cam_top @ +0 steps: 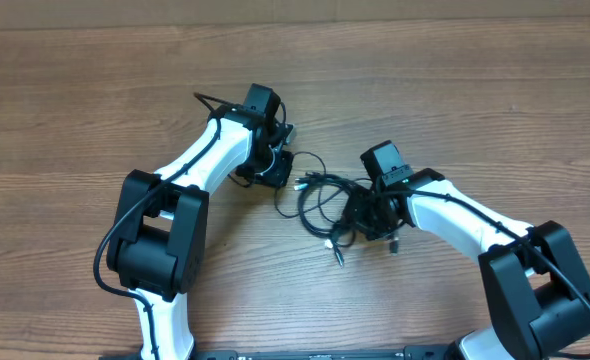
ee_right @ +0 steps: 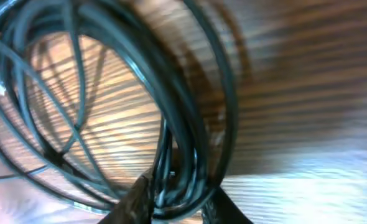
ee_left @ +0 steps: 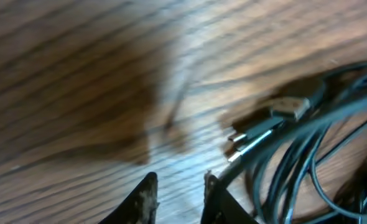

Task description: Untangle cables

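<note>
Cables lie in one loose tangle on the wooden table, between the two arms and near the middle of the overhead view. The tangle consists of several thin black loops that overlap one another. Loose ends trail out of it toward the near edge of the table.

Left gripper: positioned at the left side of the tangle, low over the table. Its fingers stand slightly apart. Bare wood shows in the gap and nothing is pinched. One black strand crosses over the right-hand finger. Three plugs lie close ahead of it, one flat and silver, two slim with bright tips. The wrist view is blurred, so finer detail cannot be read.

Right gripper: positioned at the right side of the tangle. Its jaws are pressed onto a bundle of strands that fills the gap between them. From this bundle the loops rise and sweep away to the left in wide arcs over the wood.
</note>
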Controlling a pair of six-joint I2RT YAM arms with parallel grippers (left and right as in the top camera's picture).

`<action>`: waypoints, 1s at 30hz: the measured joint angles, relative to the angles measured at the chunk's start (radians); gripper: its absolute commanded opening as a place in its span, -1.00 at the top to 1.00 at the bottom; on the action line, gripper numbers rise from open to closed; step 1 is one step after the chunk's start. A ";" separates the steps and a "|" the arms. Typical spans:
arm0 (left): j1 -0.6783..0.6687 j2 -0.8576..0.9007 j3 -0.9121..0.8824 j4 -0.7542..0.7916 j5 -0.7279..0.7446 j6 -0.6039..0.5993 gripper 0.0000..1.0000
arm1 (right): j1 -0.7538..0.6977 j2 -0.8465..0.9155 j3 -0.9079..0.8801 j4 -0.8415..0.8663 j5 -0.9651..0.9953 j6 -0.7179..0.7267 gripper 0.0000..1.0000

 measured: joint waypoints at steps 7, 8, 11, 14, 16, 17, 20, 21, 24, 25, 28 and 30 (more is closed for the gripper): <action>0.000 0.000 0.000 0.000 -0.055 -0.036 0.38 | 0.105 0.000 -0.008 0.280 0.029 0.143 0.78; 0.000 0.000 0.000 0.000 -0.059 -0.037 0.38 | 0.124 0.000 -0.008 0.304 0.050 0.163 0.78; 0.000 0.000 0.000 0.000 -0.066 -0.040 0.37 | 0.186 0.000 -0.008 0.360 0.143 0.201 0.68; 0.000 0.000 0.000 0.000 -0.066 -0.040 0.33 | 0.229 0.000 -0.008 0.378 0.261 0.217 0.53; 0.000 0.000 0.000 0.000 -0.066 -0.040 0.30 | 0.235 0.000 -0.008 0.373 0.299 0.217 0.22; 0.000 0.000 0.000 0.000 -0.066 -0.040 0.28 | 0.235 0.000 -0.008 0.369 0.312 0.209 0.10; 0.000 0.000 0.000 -0.003 -0.066 -0.040 0.25 | 0.234 0.000 -0.005 0.342 0.315 0.179 -0.16; 0.000 0.000 0.000 -0.004 -0.066 -0.040 0.24 | 0.233 0.000 -0.002 0.314 0.315 0.164 -0.19; 0.000 0.000 0.000 -0.004 -0.065 -0.040 0.14 | 0.225 0.000 0.016 0.238 0.313 0.152 -0.36; 0.000 0.000 0.000 -0.005 -0.066 -0.039 -0.02 | 0.219 0.000 0.020 0.225 0.312 0.152 -0.38; 0.000 0.000 0.000 -0.017 -0.066 -0.021 -0.22 | 0.203 0.000 0.023 0.204 0.313 0.163 -0.41; 0.000 0.000 0.000 -0.019 -0.061 -0.011 -0.24 | 0.202 0.014 0.026 0.209 0.313 0.169 -0.44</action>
